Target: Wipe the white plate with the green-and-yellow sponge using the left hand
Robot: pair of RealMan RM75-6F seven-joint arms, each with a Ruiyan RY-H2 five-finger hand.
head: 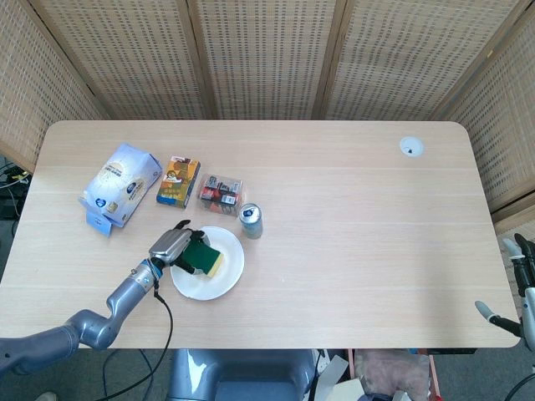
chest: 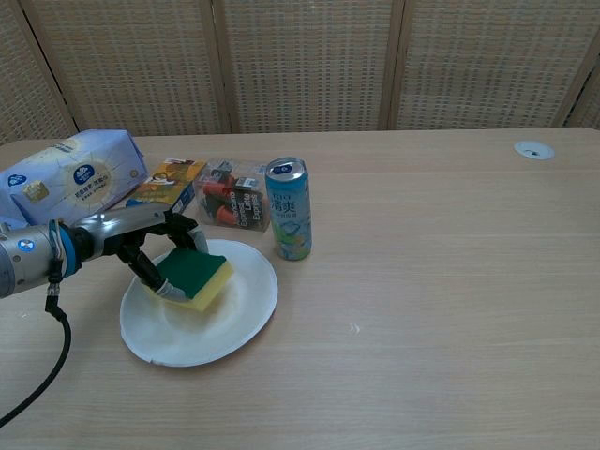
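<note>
A white plate lies on the table near its front left. My left hand grips the green-and-yellow sponge and holds it on the plate's left part, green side up. My right hand shows only at the right edge of the head view, off the table, its fingers apart and holding nothing; the chest view does not show it.
A drink can stands just right of the plate's far rim. Behind the plate are a clear box of small items, an orange carton and a blue-white bag. A grommet sits far right.
</note>
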